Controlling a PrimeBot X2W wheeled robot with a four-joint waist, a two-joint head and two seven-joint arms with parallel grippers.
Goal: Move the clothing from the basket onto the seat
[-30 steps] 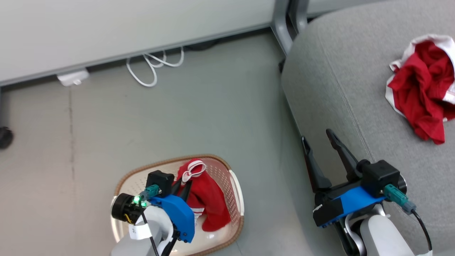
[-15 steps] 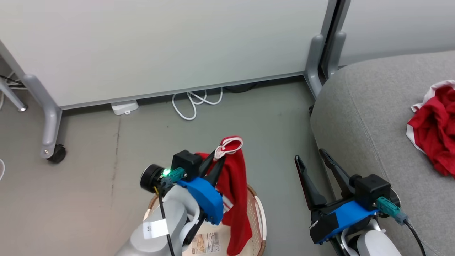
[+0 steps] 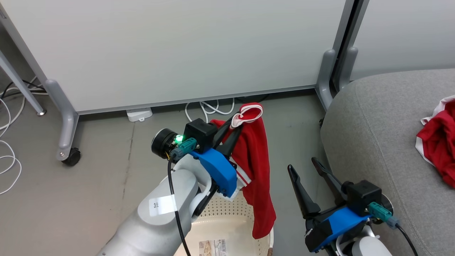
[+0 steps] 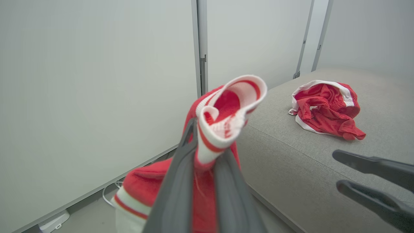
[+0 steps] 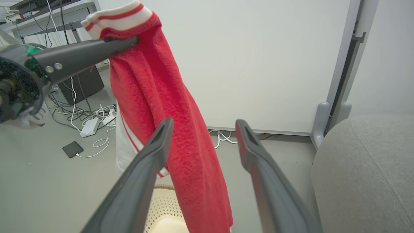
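One red garment hangs mid-frame, its white cuff pinched by the left gripper, above the basket at bottom centre. Lower right, the right gripper is spread wide and holds nothing. Another garment lies on the seat at the right edge.

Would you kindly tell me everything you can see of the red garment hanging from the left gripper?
The red garment is soft, with a fleecy-looking weave. It has a white ribbed band with red stripes at its top and a white, red-striped panel lower down. The left gripper is shut on it just below that band, so it hangs long and limp. Its lower end dangles by the rim of the basket; whether it touches there is unclear.
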